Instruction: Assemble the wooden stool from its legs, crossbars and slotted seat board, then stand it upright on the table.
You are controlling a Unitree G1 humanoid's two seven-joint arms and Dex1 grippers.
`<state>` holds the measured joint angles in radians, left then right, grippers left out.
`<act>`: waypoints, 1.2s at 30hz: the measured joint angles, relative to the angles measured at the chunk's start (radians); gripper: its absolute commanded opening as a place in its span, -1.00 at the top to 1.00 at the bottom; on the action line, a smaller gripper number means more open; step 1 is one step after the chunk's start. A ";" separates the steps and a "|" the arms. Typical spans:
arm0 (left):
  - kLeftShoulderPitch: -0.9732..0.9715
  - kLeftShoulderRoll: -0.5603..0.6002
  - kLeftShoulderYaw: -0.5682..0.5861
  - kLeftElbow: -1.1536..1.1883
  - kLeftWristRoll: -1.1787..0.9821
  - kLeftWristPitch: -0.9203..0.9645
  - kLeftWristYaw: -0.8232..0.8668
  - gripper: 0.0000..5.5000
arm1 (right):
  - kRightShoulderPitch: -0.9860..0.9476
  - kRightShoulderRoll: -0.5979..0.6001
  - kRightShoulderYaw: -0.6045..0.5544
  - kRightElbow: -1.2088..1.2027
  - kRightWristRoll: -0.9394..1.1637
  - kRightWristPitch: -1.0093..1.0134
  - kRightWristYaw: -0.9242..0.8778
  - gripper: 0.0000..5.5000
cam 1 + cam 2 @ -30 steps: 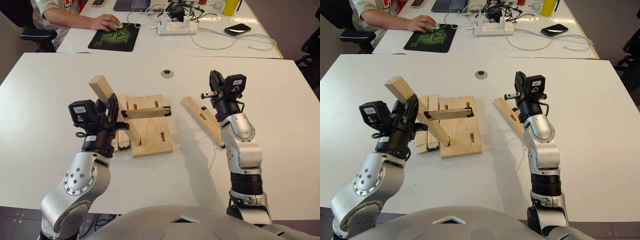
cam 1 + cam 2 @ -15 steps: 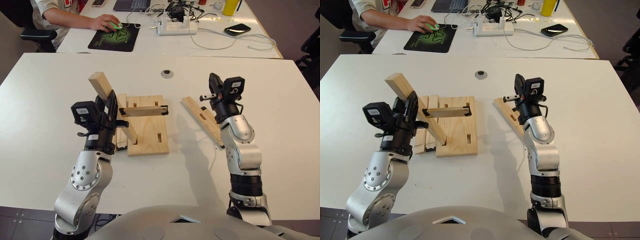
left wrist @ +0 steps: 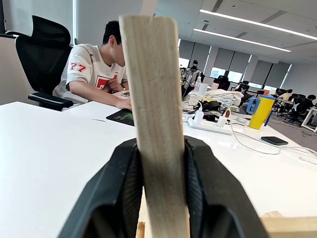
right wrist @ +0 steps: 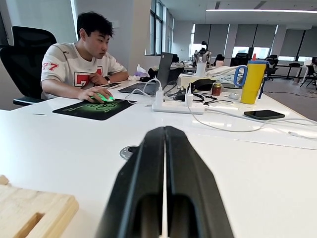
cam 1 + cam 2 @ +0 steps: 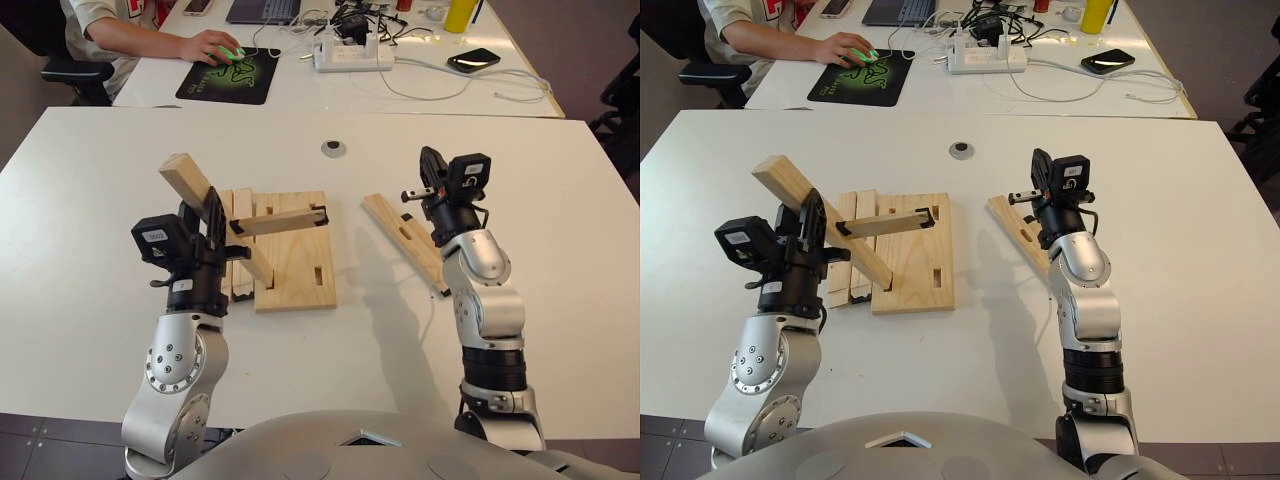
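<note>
the white table (image 5: 90, 190) carries the slotted seat board (image 5: 300, 280), lying flat near its middle. a leg (image 5: 188, 178) leans tilted from the board's left part, pinched by the left gripper (image 5: 213, 218); whether its foot sits in a slot cannot be told. a crossbar (image 5: 280, 221) juts from it over the board. right of the board lies a slotted plank (image 5: 405, 240), the right gripper (image 4: 165, 148) above it, fingers pressed together.

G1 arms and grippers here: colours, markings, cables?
Silver-grey shells on both: left arm has a round joint cap ringed with bolt holes, right arm a black band. The left gripper and right gripper are black two-finger claws. Black camera box on each wrist; the left's carries a white label. Thin black cable loops at both wrists.
</note>
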<state>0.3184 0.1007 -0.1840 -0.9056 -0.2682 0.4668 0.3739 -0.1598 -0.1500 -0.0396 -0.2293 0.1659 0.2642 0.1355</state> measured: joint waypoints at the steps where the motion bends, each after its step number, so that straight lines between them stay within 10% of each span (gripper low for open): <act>1: -0.001 -0.013 -0.003 -0.014 0.002 0.024 0.008 0.61 | -0.003 -0.002 0.000 0.000 0.000 0.001 0.001 1.00; 11: 0.004 -0.022 0.001 -0.068 0.062 0.130 -0.027 0.61 | -0.007 0.002 0.009 -0.024 -0.002 0.020 -0.003 1.00; 36: 0.323 0.025 -0.185 0.157 0.428 -0.542 -0.108 0.61 | -0.072 -0.060 0.006 0.034 0.001 0.033 0.075 1.00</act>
<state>0.6413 0.1257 -0.3689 -0.7485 0.1603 -0.0750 0.2663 -0.2317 -0.2104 -0.0334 -0.1950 0.1664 0.2969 0.2102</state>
